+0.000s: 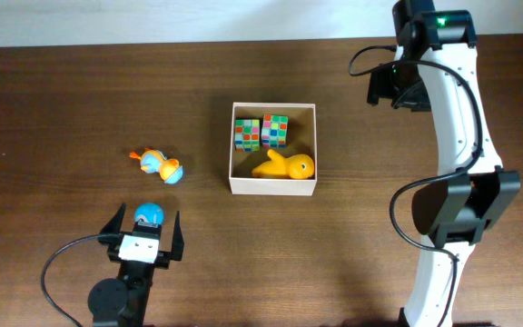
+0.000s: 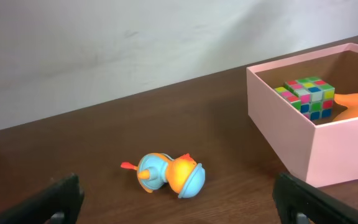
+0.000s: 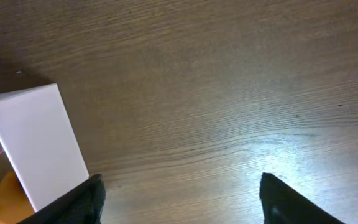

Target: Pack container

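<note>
The container (image 1: pixel 272 187) is a square pink-walled box at mid table. It holds two colourful puzzle cubes (image 1: pixel 247 133) (image 1: pixel 275 130) and a yellow duck (image 1: pixel 284 166). A blue-and-orange duck toy (image 1: pixel 157 165) lies on the table to its left. A small blue toy (image 1: pixel 148 213) lies on the table below my left gripper (image 1: pixel 146 225), which is open. The left wrist view shows the duck toy (image 2: pixel 169 174) ahead of the open left gripper (image 2: pixel 179 208) and the container (image 2: pixel 328 149) at the right. My right gripper (image 3: pixel 185 205) is open and empty above bare table, to the right of the container's corner (image 3: pixel 39 137).
The dark wooden table (image 1: pixel 62 100) meets a white wall along its far edge (image 1: pixel 152 41). The right arm (image 1: pixel 457 118) reaches from the front right to the back right, its wrist (image 1: pixel 384 86) beyond the container's right side.
</note>
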